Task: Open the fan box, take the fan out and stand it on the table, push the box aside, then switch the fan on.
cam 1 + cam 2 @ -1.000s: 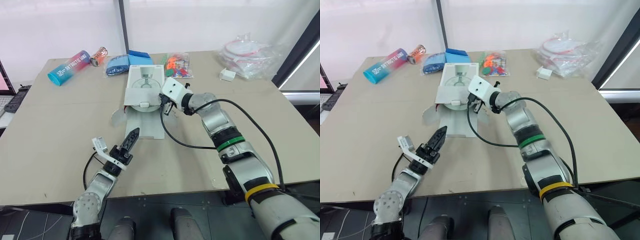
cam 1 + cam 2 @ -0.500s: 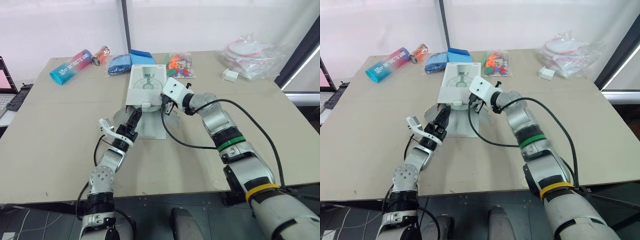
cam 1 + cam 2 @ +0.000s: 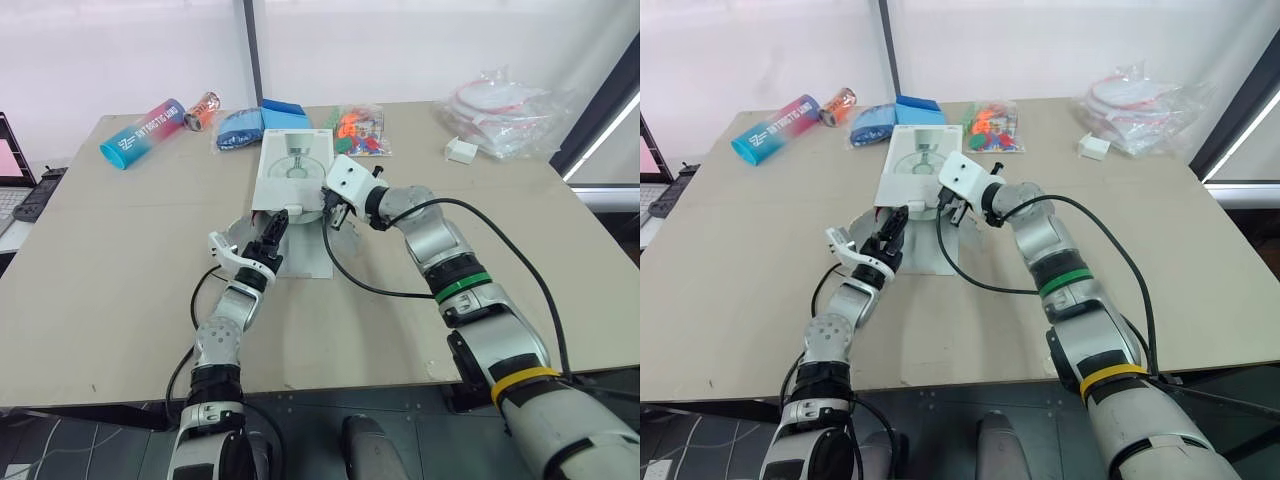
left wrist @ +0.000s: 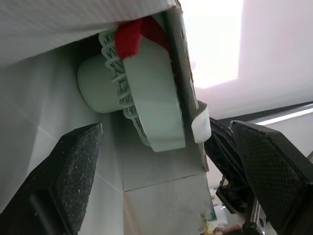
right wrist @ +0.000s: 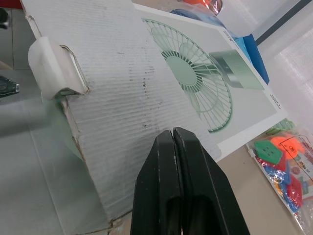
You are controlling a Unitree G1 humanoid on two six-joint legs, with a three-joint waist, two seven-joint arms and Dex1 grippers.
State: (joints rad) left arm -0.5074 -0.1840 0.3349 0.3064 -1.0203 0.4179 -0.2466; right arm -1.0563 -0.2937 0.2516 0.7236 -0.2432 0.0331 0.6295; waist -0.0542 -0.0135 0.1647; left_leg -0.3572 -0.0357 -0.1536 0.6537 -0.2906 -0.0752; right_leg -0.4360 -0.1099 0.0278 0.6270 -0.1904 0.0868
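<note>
Left eye view: one white fan box (image 3: 292, 165) lies flat on the tan table (image 3: 110, 260) just above the centre of the frame, its lid printed with one drawing of a green fan and its near end flaps spread open. The left gripper (image 3: 274, 228) sits at that open end with its fingers apart. In the left wrist view one pale green fan (image 4: 151, 98) lies inside the box, with a red piece (image 4: 131, 36) at its grille. The right gripper (image 3: 333, 211) is at the right edge of the lid. In the right wrist view its two fingers (image 5: 166, 166) are pressed together with nothing visible between them, over the corrugated lid. A line of small print runs along the lid edge and cannot be read. Upper left of the frame: one blue-to-pink cylinder (image 3: 142, 134) with white lettering too small to read, and one small can (image 3: 200, 108). Beyond the box: one blue pouch (image 3: 236, 129), one blue carton (image 3: 281, 108) and one packet of coloured pieces (image 3: 361, 131). Upper right: one small white block (image 3: 460, 151) and a heap of clear plastic bags (image 3: 503, 100).
</note>
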